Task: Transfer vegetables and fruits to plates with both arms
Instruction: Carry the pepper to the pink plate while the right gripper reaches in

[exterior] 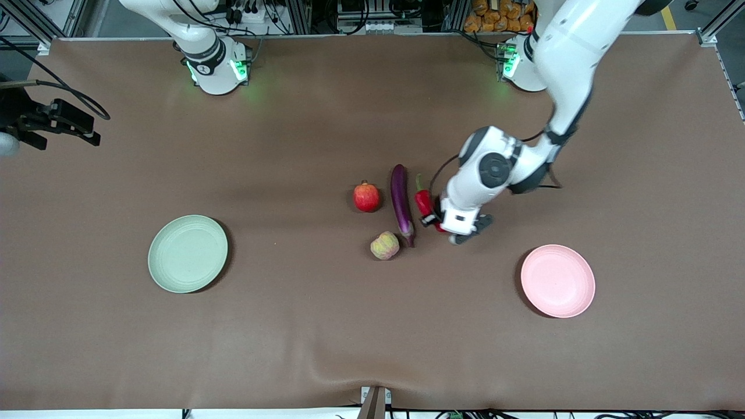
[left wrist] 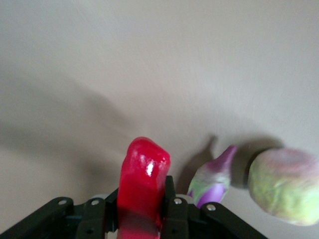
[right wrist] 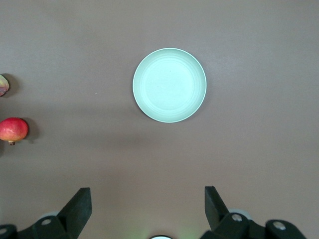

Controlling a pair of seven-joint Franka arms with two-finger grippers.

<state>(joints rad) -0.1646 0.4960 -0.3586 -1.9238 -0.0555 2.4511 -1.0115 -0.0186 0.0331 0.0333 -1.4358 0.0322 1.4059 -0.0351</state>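
The left gripper [exterior: 437, 222] is a little above the table in the middle, its fingers [left wrist: 172, 211] clamped on the chili [exterior: 424, 201], which shows red and glossy between them in the left wrist view [left wrist: 143, 186]. The chili is just beside the eggplant [exterior: 401, 202], on the side toward the left arm's end of the table. The eggplant runs lengthwise toward the front camera, its stem end nearest that camera and close to the ribbed fruit [exterior: 385, 245]. The pomegranate [exterior: 366, 196] sits beside the eggplant toward the right arm's end, farther from the camera than the ribbed fruit. The pink plate [exterior: 557, 281] lies near the camera toward the left arm's end, well apart from the produce. The green plate [exterior: 187, 253] lies toward the right arm's end, also well apart. The right arm waits: its gripper [right wrist: 147, 209] hangs high over the table with the fingers [right wrist: 79, 208] spread wide and nothing between them, looking down on the green plate [right wrist: 169, 85] with the pomegranate [right wrist: 13, 130] at the edge of its view.
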